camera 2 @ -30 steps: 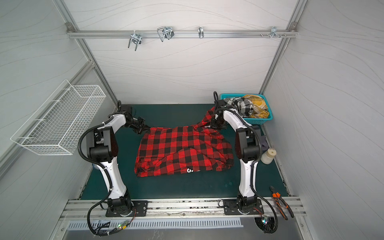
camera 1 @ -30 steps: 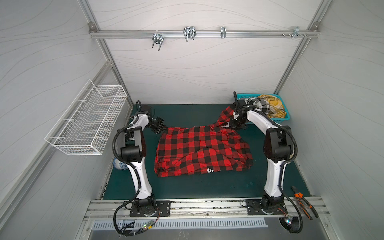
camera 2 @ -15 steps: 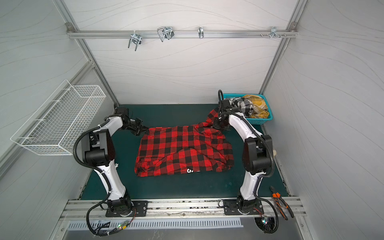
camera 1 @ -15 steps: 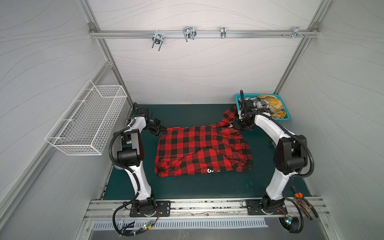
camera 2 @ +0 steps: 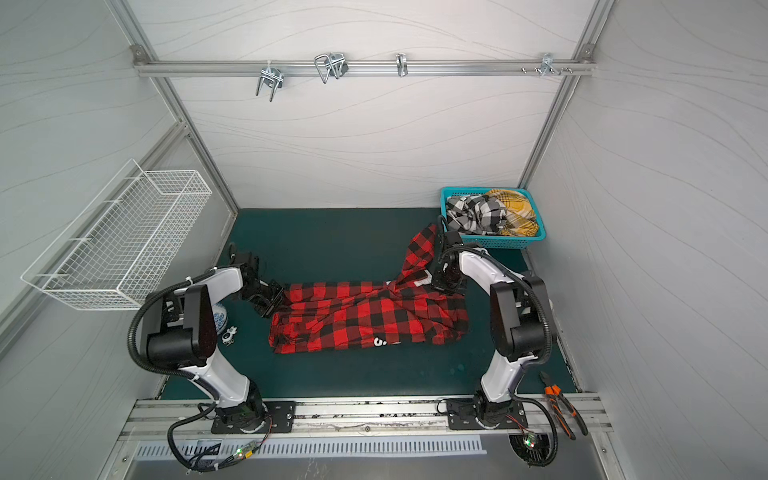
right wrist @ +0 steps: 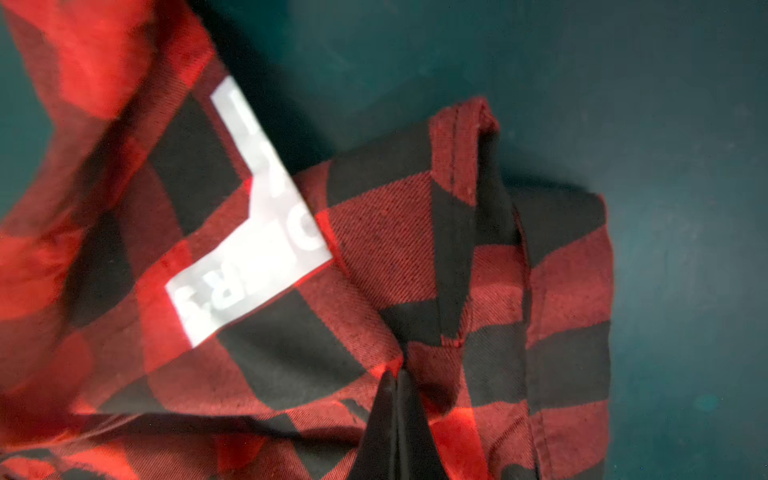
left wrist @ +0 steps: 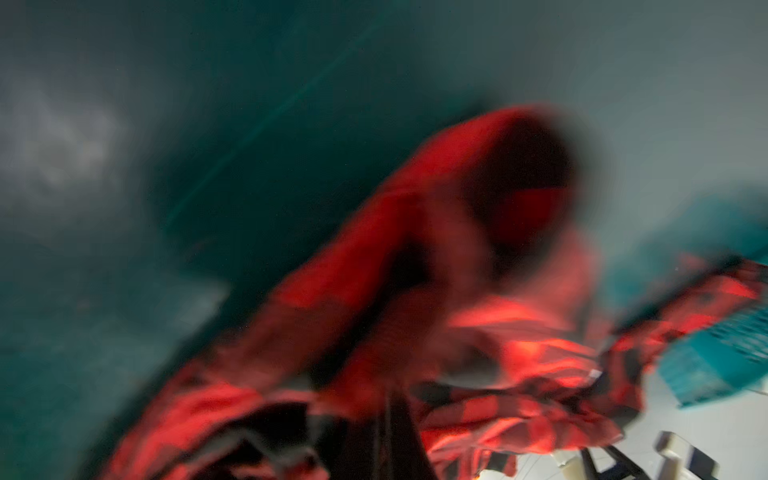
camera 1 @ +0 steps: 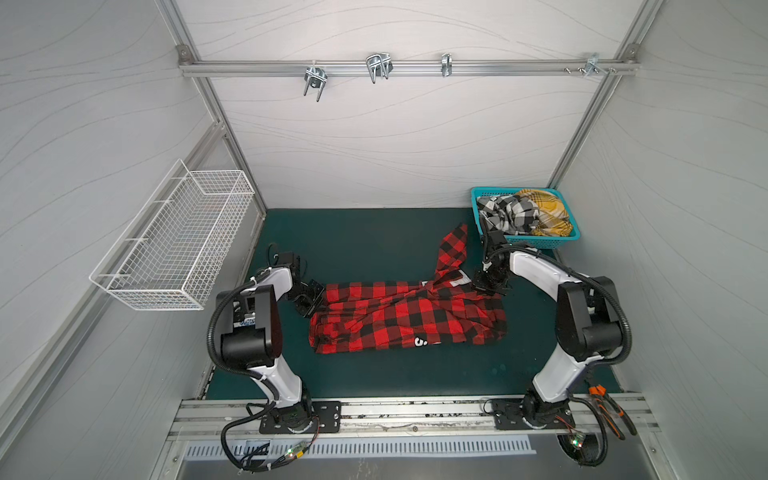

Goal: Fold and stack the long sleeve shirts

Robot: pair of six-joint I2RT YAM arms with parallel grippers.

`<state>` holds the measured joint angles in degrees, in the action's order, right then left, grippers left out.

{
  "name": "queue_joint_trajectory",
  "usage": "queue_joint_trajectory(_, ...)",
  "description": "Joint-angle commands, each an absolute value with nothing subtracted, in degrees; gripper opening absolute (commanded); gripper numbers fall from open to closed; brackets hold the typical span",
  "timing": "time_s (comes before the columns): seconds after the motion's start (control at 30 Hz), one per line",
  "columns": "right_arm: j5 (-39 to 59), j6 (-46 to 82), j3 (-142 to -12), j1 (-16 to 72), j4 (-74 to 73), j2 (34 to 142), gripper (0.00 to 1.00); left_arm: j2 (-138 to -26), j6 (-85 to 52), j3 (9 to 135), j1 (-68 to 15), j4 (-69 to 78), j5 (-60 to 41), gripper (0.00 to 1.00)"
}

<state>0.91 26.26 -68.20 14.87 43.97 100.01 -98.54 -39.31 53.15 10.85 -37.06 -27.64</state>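
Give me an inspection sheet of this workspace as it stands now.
Surface: green mat, bare around the shirt.
Job's things: red-and-black shirt bunched mid-mat, its sleeve trailing toward the turquoise basket; black-and-white shirt and yellow plaid shirt heaped in that basket.
Clutter: pliers on the front rail; blue-and-white object beside the left arm.
Grippers: left gripper shut, apparently on the shirt's left end; right gripper shut on cloth near the collar label.
Cables: black hoses loop off both arms, clear of the cloth.
Surroundings: wire basket on the left wall; hooks on the overhead rail.
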Motion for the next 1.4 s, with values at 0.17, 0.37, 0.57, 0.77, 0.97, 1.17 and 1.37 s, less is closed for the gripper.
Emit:
queue_joint_trajectory(0.17, -0.77, 26.81, -71.01, 15.28, 46.05, 103.03, 0.00, -99.73, -37.62, 55.61, 11.11, -37.19, -23.54, 0.00)
queue_joint_trajectory(0.37, -0.47, 26.06, -72.09, 16.43, 48.84, 103.00, 0.22, -97.71, -36.19, 58.06, 11.06, -41.29, -24.46, 0.29)
queue_joint_trajectory(0.57, -3.91, 25.12, -79.42, 19.27, 56.02, 96.51, 0.59, -89.70, -34.67, 65.54, 9.57, -51.55, -16.31, 0.47)
queue_joint_trajectory(0.77, -4.01, 24.88, -94.57, 18.13, 58.95, 103.77, 0.76, -89.31, -36.69, 67.74, 0.57, -51.53, -15.75, 0.44)
queue_joint_trajectory(0.97, -5.67, 25.15, -111.36, 15.43, 61.88, 119.74, 0.71, -97.16, -36.08, 67.63, -0.70, -48.23, -16.43, 0.29)
queue_joint_trajectory(1.17, -2.78, 25.15, -121.39, 13.12, 62.94, 130.82, 0.68, -99.76, -34.50, 66.17, -0.70, -47.55, -15.79, 0.23)
queue_joint_trajectory(1.37, 0.48, 25.90, -122.26, 13.16, 62.31, 135.50, 0.68, -100.68, -33.45, 64.12, -0.76, -46.94, -15.39, 0.20)
